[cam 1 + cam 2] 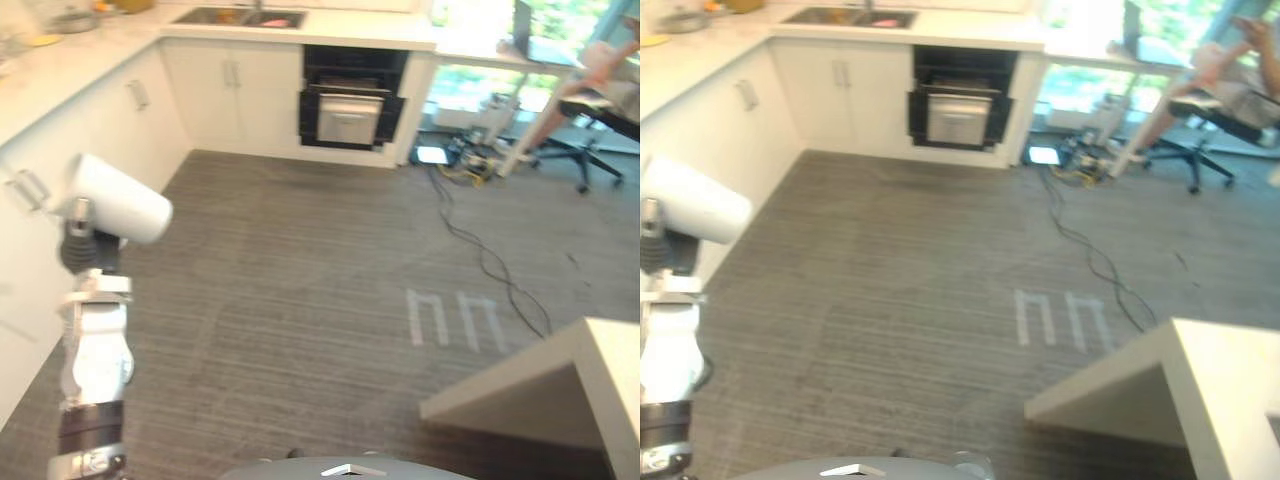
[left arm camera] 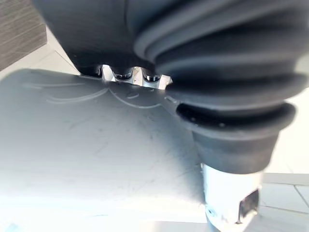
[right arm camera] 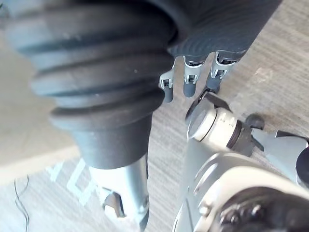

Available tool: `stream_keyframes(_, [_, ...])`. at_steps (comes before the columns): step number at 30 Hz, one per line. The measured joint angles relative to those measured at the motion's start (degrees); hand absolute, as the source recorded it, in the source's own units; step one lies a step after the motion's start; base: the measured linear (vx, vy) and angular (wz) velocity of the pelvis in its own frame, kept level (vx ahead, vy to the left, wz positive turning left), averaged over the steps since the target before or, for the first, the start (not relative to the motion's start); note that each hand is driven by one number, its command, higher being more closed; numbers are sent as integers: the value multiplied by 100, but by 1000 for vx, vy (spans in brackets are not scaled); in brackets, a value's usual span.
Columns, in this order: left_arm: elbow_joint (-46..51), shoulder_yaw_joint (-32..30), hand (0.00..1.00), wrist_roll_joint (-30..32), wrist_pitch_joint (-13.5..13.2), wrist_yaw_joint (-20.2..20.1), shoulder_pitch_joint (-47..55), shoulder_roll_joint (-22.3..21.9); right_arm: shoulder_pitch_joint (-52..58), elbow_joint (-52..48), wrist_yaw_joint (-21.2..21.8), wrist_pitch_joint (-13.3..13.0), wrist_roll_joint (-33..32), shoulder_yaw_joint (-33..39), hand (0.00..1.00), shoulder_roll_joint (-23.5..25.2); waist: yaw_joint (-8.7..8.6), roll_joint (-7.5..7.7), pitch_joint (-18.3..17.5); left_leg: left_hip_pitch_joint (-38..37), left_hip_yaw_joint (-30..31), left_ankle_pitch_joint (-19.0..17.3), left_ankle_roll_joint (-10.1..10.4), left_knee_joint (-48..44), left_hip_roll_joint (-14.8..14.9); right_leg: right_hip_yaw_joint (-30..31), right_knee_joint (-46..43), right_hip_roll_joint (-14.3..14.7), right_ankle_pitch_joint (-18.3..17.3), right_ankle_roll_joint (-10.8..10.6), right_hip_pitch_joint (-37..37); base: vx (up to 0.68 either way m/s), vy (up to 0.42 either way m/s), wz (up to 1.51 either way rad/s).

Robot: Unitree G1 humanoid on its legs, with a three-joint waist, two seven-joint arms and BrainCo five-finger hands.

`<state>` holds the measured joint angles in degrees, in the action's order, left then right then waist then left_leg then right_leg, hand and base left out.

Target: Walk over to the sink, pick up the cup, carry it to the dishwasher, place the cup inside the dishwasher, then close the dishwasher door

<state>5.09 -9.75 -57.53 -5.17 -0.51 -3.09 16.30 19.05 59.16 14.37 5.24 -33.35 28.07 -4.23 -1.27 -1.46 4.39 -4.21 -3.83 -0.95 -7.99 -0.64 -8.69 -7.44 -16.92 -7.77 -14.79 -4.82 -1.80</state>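
Though far from dishwasher, cup at left robot hand, grip unclear; right robot hand relaxed; table nearby.

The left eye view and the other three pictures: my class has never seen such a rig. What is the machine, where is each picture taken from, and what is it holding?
It is a two-legged humanoid robot. Two pictures come from cameras in its head, looking down across a kitchen floor; the other two come from its wrists. Its left hand grips a white cup, the pale surface in the left wrist view. Its right hand hangs open, holding nothing. Across the room the dishwasher stands open under the counter, near the sink.
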Motion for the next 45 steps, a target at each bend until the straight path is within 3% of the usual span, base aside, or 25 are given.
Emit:
stream_keyframes(2, [132,500,100,291,283,108,365,-111,-407,-100,3,82,2,-369,0,-48,51,3,-14,-147,73,2,3,31,0,-121,302,-12,256,35,-132,44,27,26])
stream_keyframes(4, [131,540,100,389,440,179,481,-181,-675,-232,-79,212,18,-696,0,-110,84,-6,-17,-178,75,36,46,204,0,-128,468,11,461,101,-124,-73,-45,-6])
stream_keyframes(6, [132,507,100,394,465,184,499,-184,-721,-264,-59,385,4,-978,0,-254,111,28,-50,-184,-261,-123,191,385,93,-160,727,12,759,-44,-143,-99,-99,-5])
stream_keyframes(7, [143,483,100,397,464,184,497,-180,-768,-328,-55,473,-2,-1152,0,-320,76,62,-74,-167,-791,-188,371,370,259,-259,925,30,940,-66,-224,-54,-108,1])
stream_keyframes(9, [123,488,100,469,467,163,502,-180,-767,-415,-72,598,-50,-1432,0,-442,-2,-10,-112,-170,-902,-30,375,399,371,-261,1139,159,1053,5,-252,-23,-135,-2])
stream_keyframes(16, [-67,513,100,824,518,96,503,-181,-792,-414,-85,757,-276,-1719,0,-498,-82,16,-135,-203,-986,91,550,505,609,-247,1587,435,1262,194,-370,-21,-92,-8])
stream_keyframes(17, [-354,588,100,1164,508,95,502,-181,-796,-416,-70,858,-288,-1839,0,-486,-258,42,-131,-194,-1094,142,714,539,822,-192,2175,694,1568,371,-603,0,0,0])
stream_keyframes(23, [-370,623,100,1171,490,103,509,-192,-748,-403,-70,851,-287,-1832,0,-475,-265,62,-119,-194,-1103,142,714,538,822,-193,2183,695,1568,372,-602,0,0,0])
stream_keyframes(28, [-611,757,100,1690,221,177,831,-579,-728,-162,-68,561,-224,-1433,0,-307,-292,58,-112,-200,-1145,110,707,532,821,-194,2182,692,1516,323,-598,0,0,-2])
stream_keyframes(30, [-629,876,100,1865,175,195,1018,-765,-714,-113,-75,476,-224,-1252,0,-297,-246,9,-107,-219,-1247,42,714,506,818,-327,1888,612,1317,364,-458,4,27,-24])
stream_keyframes(31, [-633,1018,100,2015,147,263,1064,-942,-713,31,-81,416,-232,-1039,0,-298,-222,-34,-108,-185,-1366,-34,652,503,794,-469,1213,450,956,297,-132,31,89,2])
stream_keyframes(32, [-630,1275,100,2237,138,304,1038,-1040,-703,94,-107,338,-246,-862,0,-283,-280,33,-90,-224,-1441,-123,585,394,676,-722,446,129,557,95,126,66,96,26])
stream_keyframes(33, [-629,1425,100,2363,129,308,1001,-1074,-646,116,-112,286,-275,-818,0,-286,-340,12,-95,-243,-1446,-202,572,321,649,-805,-14,-35,426,48,204,100,67,45])
stream_keyframes(34, [-660,1660,100,2592,94,314,884,-1163,-635,174,-120,121,-343,-725,0,-316,-359,85,114,-314,-1380,-353,470,177,540,-885,-1366,-413,272,13,626,69,69,38])
stream_keyframes(35, [-736,1844,100,2692,94,310,799,-1206,-601,173,-119,-34,-398,-714,0,-304,-413,22,171,-380,-1293,-508,396,-26,519,-893,-2695,-732,629,463,1158,54,74,30])
stream_keyframes(36, [-774,1928,100,2724,94,307,760,-1195,-576,173,-118,-81,-461,-727,0,-285,-444,7,196,-458,-1234,-565,354,-93,520,-873,-3165,-784,702,506,1394,96,97,32])
stream_keyframes(37, [-839,1964,100,2763,90,328,710,-1201,-564,170,-109,-160,-463,-767,0,-250,-524,-41,202,-576,-1159,-669,347,-158,589,-742,-3444,-722,490,387,1605,180,70,33])
stream_keyframes(39, [-863,1960,100,2764,67,384,509,-1175,-562,120,-91,-310,-454,-791,0,-123,-587,-86,244,-676,-996,-723,369,-152,662,-705,-2727,-474,361,277,1799,254,25,38])
stream_keyframes(41, [-866,1996,100,2845,31,360,257,-1138,-545,53,-78,-408,-456,-881,0,-22,-586,-70,261,-701,-821,-768,431,-148,772,-543,-957,-63,705,149,1796,361,-80,51])
stream_keyframes(42, [-809,2133,100,3056,9,299,76,-1031,-520,0,-88,-533,-455,-945,0,64,-574,-12,260,-754,-648,-858,536,-140,810,-311,945,191,1528,-28,1687,331,-134,53])
stream_keyframes(44, [-735,2156,100,3192,0,223,44,-955,-497,-108,-121,-563,-455,-1001,0,124,-517,156,386,-930,-621,-967,582,-157,794,-251,1476,198,1724,-73,1575,347,-205,39])
stream_keyframes(45, [-626,2129,100,3233,2,137,211,-938,-274,-352,-187,-563,-450,-1056,0,188,-488,325,380,-1262,-557,-1268,716,-261,770,-326,1010,59,1561,75,1538,529,-315,26])
